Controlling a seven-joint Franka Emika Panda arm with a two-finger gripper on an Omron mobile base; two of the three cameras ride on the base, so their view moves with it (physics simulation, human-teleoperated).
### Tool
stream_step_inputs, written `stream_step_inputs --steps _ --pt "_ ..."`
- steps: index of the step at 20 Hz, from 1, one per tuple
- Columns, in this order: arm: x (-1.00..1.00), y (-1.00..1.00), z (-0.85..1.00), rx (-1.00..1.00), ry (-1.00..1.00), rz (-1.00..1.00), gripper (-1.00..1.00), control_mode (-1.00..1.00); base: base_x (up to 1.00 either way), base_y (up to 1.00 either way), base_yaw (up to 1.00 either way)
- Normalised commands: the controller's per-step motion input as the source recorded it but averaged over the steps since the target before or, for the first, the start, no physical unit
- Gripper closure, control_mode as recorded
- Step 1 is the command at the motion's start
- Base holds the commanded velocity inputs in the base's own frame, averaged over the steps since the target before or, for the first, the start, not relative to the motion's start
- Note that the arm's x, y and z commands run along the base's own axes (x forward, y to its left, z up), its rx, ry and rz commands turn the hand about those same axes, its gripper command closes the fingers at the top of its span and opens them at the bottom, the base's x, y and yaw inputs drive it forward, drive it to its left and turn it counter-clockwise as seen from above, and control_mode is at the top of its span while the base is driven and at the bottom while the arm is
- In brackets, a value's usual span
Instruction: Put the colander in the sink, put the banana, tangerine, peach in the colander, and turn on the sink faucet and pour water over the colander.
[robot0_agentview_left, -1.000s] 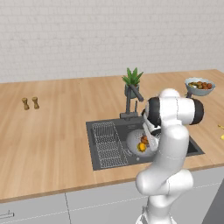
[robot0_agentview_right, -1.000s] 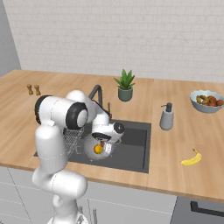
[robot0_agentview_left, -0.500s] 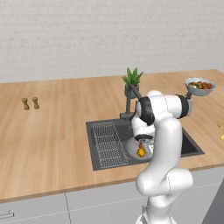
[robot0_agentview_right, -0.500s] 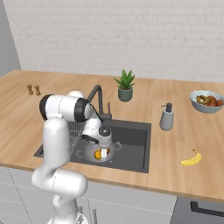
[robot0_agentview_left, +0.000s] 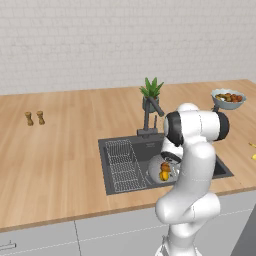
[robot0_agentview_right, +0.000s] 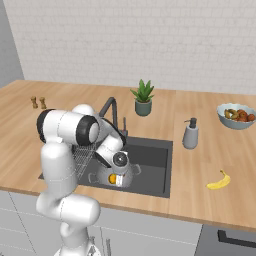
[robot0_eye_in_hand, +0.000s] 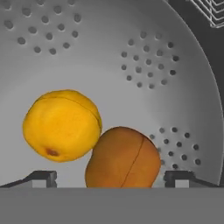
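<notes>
The grey perforated colander (robot0_eye_in_hand: 131, 52) sits in the dark sink (robot0_agentview_right: 155, 160), and it also shows beside the arm (robot0_agentview_left: 155, 172) (robot0_agentview_right: 100, 176). Inside it the yellow-orange tangerine (robot0_eye_in_hand: 61, 124) and the browner peach (robot0_eye_in_hand: 122, 157) lie touching. My gripper (robot0_eye_in_hand: 111, 177) hangs low inside the colander (robot0_agentview_right: 119, 174), open. Its fingertips (robot0_eye_in_hand: 43, 176) stand wide on either side of the peach and clear of it. The banana (robot0_agentview_right: 220, 181) lies on the counter right of the sink. The dark faucet (robot0_agentview_left: 149, 117) (robot0_agentview_right: 110, 107) rises behind the basin.
A wire rack (robot0_agentview_left: 122, 162) fills the sink's left part. A potted plant (robot0_agentview_right: 143, 97) stands behind the sink, and a soap dispenser (robot0_agentview_right: 190, 134) stands to its right. A pale blue bowl of fruit (robot0_agentview_right: 236, 115) sits far right. Two small shakers (robot0_agentview_left: 35, 118) stand far left.
The hand has come down into the colander and its jaws have spread wider. The peach now rests on the colander floor beside the tangerine.
</notes>
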Motion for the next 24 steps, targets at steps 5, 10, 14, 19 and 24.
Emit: stream_step_inputs --steps 5,10,14,19,24 --pt "-0.09 -0.22 0.92 0.06 -0.04 0.13 -1.0 -1.0 0.0 0.0 0.0" --pt "-0.15 -0.13 0.66 -0.01 0.11 0.12 -1.0 -1.0 0.0 0.0 0.0" --pt "-0.16 -0.39 1.0 0.03 0.0 0.04 -1.0 -1.0 0.0 0.0 0.0" --pt "-0.35 -0.49 1.0 0.0 0.0 0.0 -1.0 -1.0 0.0 0.0 0.0" --pt "-0.3 -0.63 1.0 -0.08 0.0 0.0 -1.0 -1.0 0.0 0.0 0.0"
